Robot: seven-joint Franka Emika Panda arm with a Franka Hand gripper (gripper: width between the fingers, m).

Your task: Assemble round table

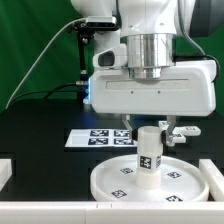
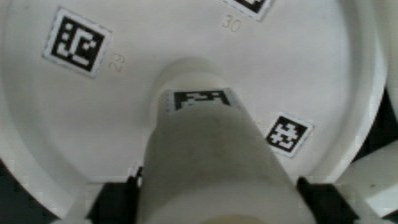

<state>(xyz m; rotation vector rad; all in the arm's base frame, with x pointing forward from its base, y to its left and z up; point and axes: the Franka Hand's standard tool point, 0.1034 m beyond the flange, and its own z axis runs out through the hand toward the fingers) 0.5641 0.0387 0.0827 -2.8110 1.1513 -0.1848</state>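
The white round disc [image 1: 150, 177] lies flat on the black table, its face dotted with small square tags. The short thick white leg [image 1: 149, 150] stands upright on the disc's middle, with a tag on its side. My gripper [image 1: 148, 128] hangs straight over the disc and is shut on the leg's top end. In the wrist view the leg [image 2: 208, 135] runs down from between the two black pads [image 2: 123, 196] onto the disc [image 2: 89, 110]. The lobed foot lies on the table behind the disc, at the right.
The marker board [image 1: 100, 139] lies on the table behind the disc. A white rail [image 1: 8, 172] runs at the exterior view's left edge and another [image 1: 216, 172] at its right. A green backdrop stands behind the table.
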